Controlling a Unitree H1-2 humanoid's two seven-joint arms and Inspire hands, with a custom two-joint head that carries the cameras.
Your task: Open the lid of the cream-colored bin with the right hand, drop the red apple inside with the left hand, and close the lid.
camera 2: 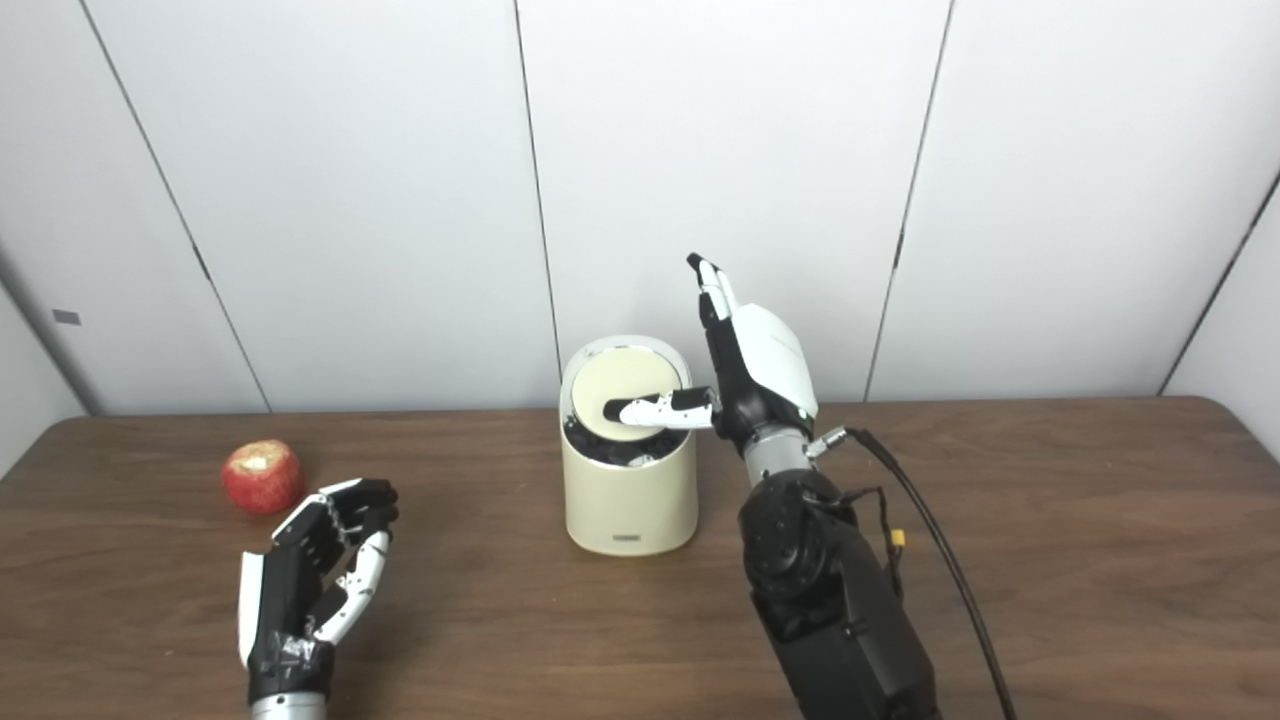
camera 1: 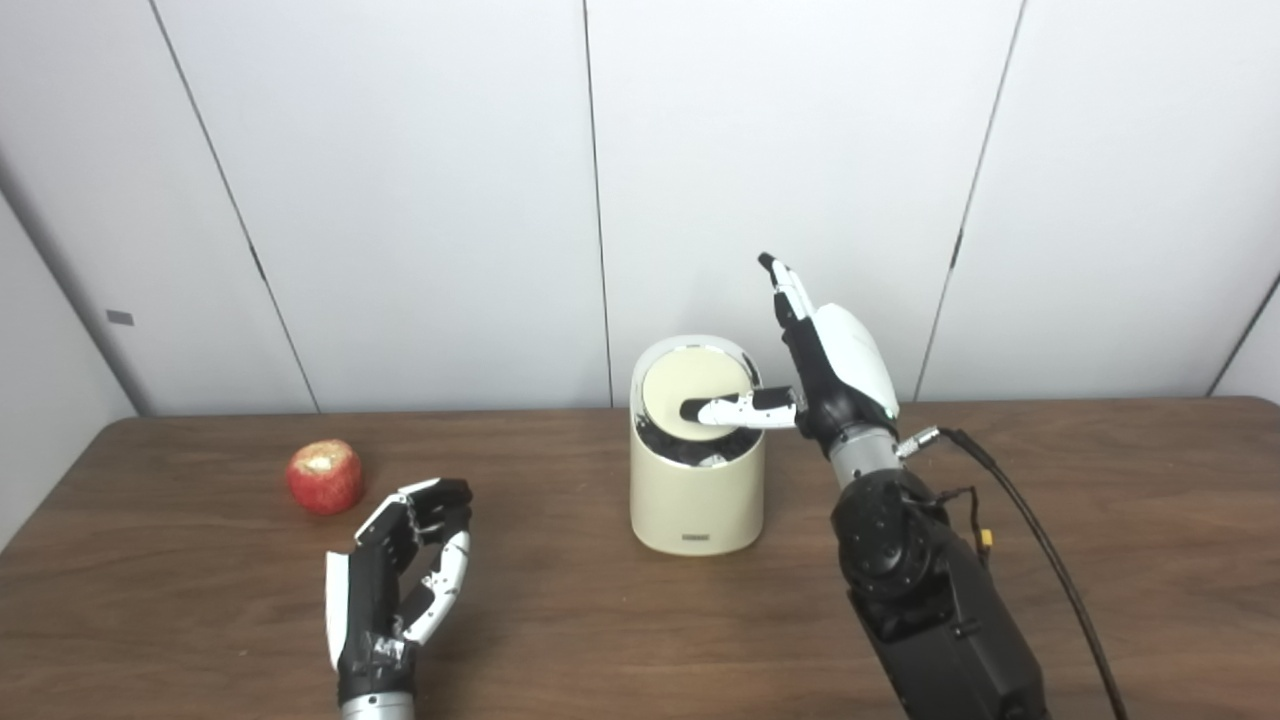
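Two empty hands: right hand (camera 1: 835,365) upright, thumb across the bin (camera 1: 697,500) lid (camera 1: 692,392); left hand (camera 1: 400,575) beside the apple (camera 1: 325,477).

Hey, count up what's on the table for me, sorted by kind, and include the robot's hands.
Apples: 1, the red apple
Bins: 1, the cream-colored bin, with its lid shut
Hands: 2, the left hand and the right hand
Total: 4
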